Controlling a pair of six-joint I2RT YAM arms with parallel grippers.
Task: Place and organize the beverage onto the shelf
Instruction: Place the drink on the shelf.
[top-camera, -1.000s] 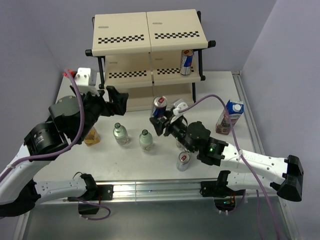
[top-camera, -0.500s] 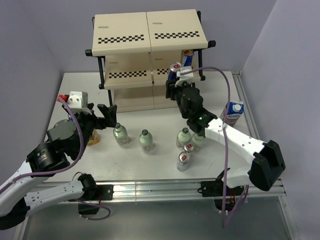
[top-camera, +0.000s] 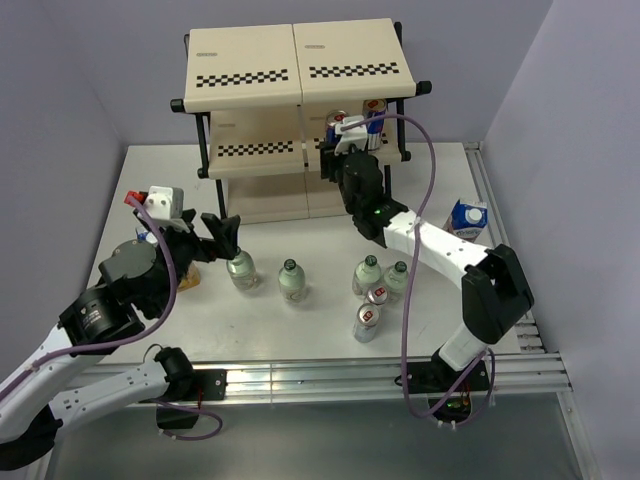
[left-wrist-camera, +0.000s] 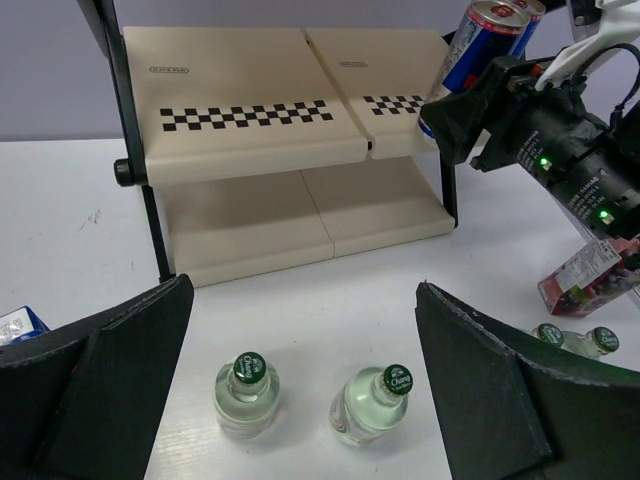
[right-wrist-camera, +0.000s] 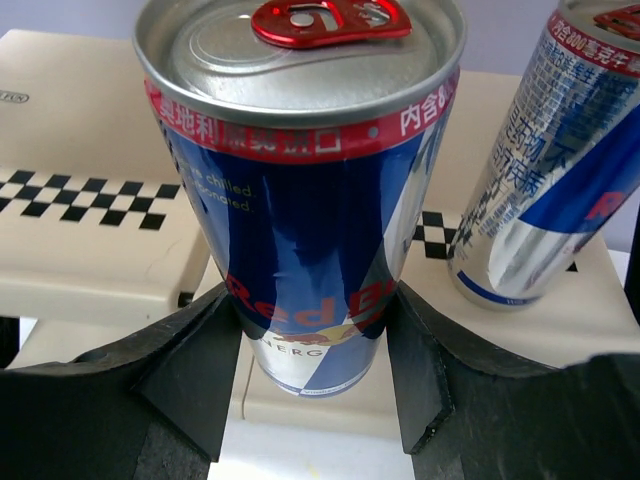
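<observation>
White table (top-camera: 300, 335) (pale violet walls (top-camera: 70, 60))

The cream shelf (top-camera: 300, 60), checkered along its tier edges, stands at the back. I hold one can (right-wrist-camera: 300, 200) upright (silver, blue, red tab on top) at the middle tier beside a second can (right-wrist-camera: 545, 150). Two more cans (top-camera: 367, 322), four green-capped bottles (top-camera: 291, 281) and the purple carton (top-camera: 465, 220) stand on the table (top-camera: 150, 170).

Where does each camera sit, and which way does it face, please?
Top external: above and behind the bases, looking down on table, shelf and both arms.
Left wrist: faces the shelf over two bottles; its open jaws frame the view.
Right wrist: faces the shelf close up; its jaws grip a can.
Shared: both wrist views show that can.
</observation>
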